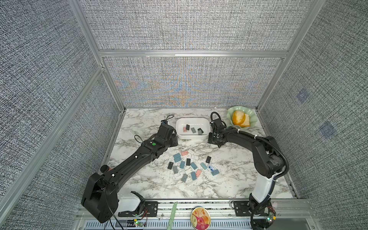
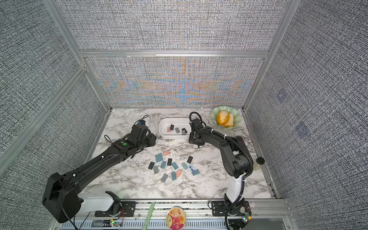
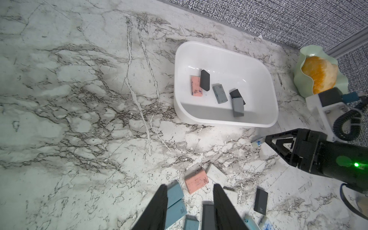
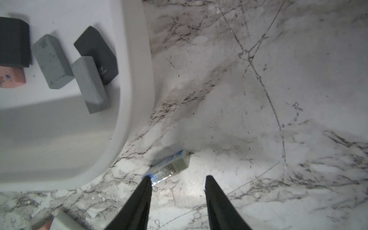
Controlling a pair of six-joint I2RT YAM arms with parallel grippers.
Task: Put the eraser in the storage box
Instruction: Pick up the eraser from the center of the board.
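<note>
On the marble table (image 1: 229, 179), the white storage box (image 1: 191, 137) holds five erasers (image 3: 219, 93), while a loose pile (image 1: 191, 165) waits nearer the robot. The left gripper (image 3: 190, 186) hovers over that pile, fingers apart and empty. The right gripper (image 4: 177, 177), fingers also spread and empty, sits by the box's corner. One tip seems to touch a wrapped eraser (image 4: 171, 164) lying outside the wall. Picking it up seems the step; next, centre on it, close, lift over.

Note: your right wrist view blurs the wrapped eraser (image 4: 169, 166); its print is unreadable. The left tool (image 3: 190, 186) and the dark eraser (image 3: 208, 216) between its fingers run off the view's edge.
</note>
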